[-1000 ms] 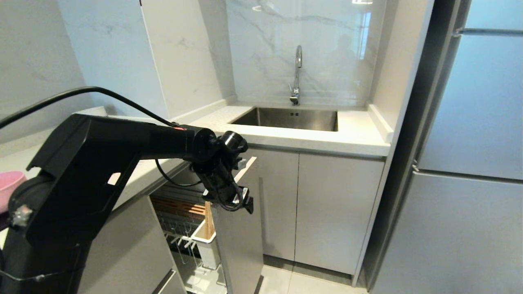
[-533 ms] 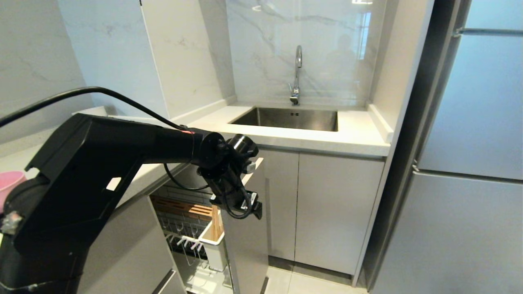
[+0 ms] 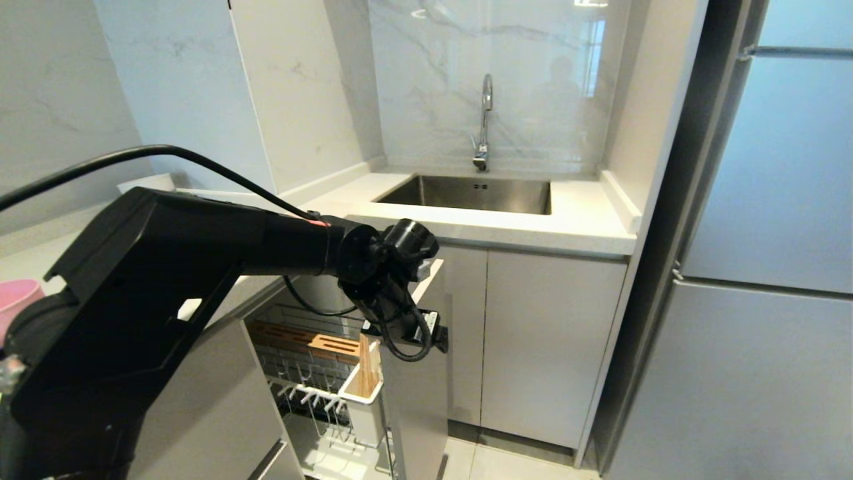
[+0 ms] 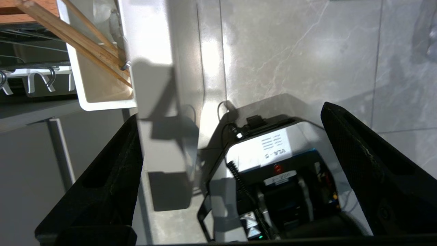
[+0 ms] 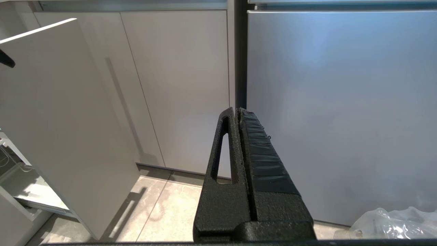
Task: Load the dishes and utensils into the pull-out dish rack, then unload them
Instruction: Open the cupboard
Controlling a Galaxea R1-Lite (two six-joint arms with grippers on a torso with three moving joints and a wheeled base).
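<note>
Head view: dish rack drawn out of the lower cabinet, long axis running from the cabinet opening toward the floor space, grey door front at its outer end. Chopsticks stand in the white utensil holder just behind the door front, near upright, tips down, leaning slightly. Left wrist view shows the chopsticks as a bundle slanted across the holder; count likely two or three, overlapping too much to be sure. One wooden bar lies across the rack. One pink dish shows at the far left edge on the counter, mostly cut off.

Left arm reaches forward and down from the shoulder, wrist bent downward over the top edge of the door front. Left gripper points down, fingers spread wide, straddling the door's top edge, clamped on nothing.

Right gripper hangs parked facing the fridge and cabinet doors, fingers pressed together, empty.
</note>
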